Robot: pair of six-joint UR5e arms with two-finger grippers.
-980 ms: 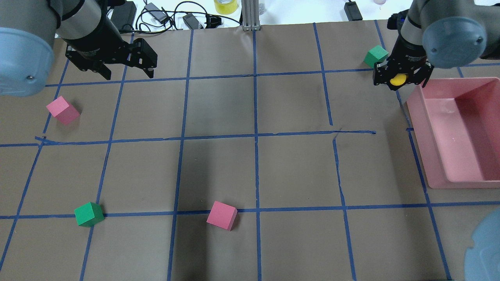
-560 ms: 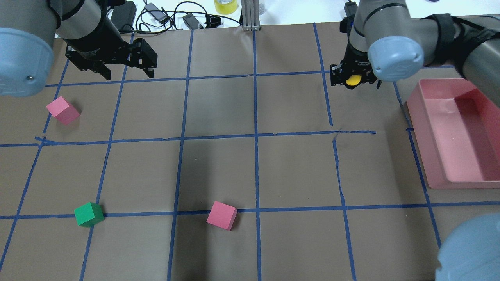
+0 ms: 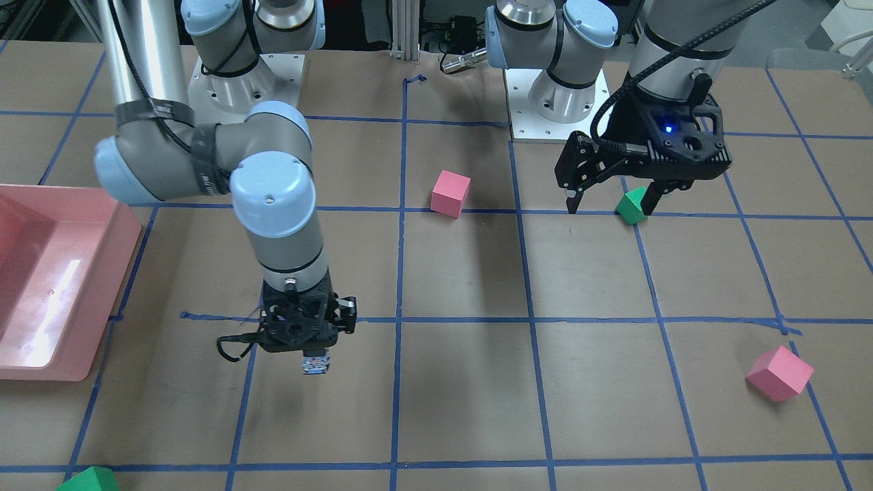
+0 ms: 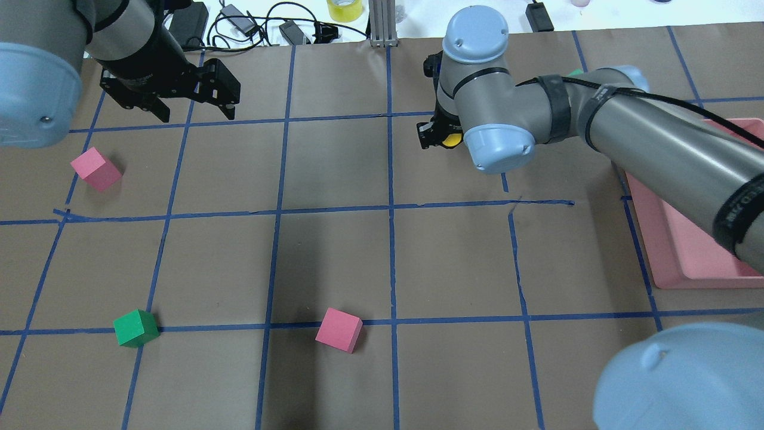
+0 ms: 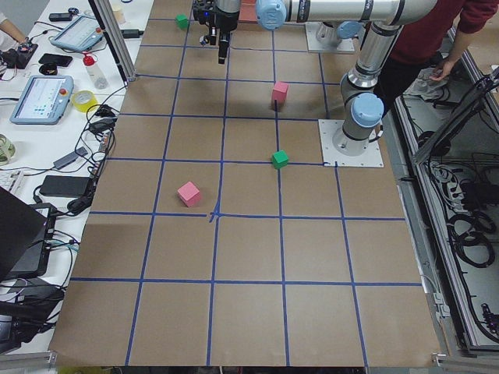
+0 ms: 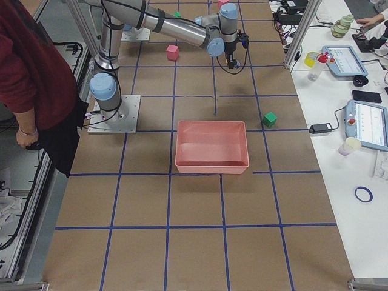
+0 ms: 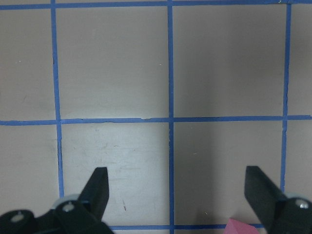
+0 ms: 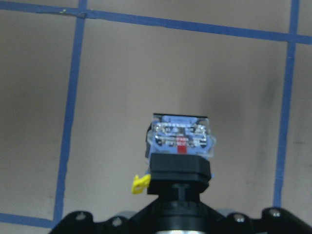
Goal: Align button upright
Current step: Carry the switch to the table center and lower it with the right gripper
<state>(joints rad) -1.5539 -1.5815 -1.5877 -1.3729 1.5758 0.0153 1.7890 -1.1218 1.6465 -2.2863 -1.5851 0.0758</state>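
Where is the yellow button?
The button is in the right tool, held above the table. In the overhead view it sits right of the middle tape line, on the far side, left of the pink bin.

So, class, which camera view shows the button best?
The right wrist-mounted view: the button fills the centre, its contact block sharp. Front-facing shows it small below the right gripper; overhead shows only its yellow cap; side views, too small.

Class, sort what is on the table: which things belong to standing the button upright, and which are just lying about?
In the job: button, gripped by right tool.
Lying about: pink cubes, green cubes, pink bin; left tool, open and empty.
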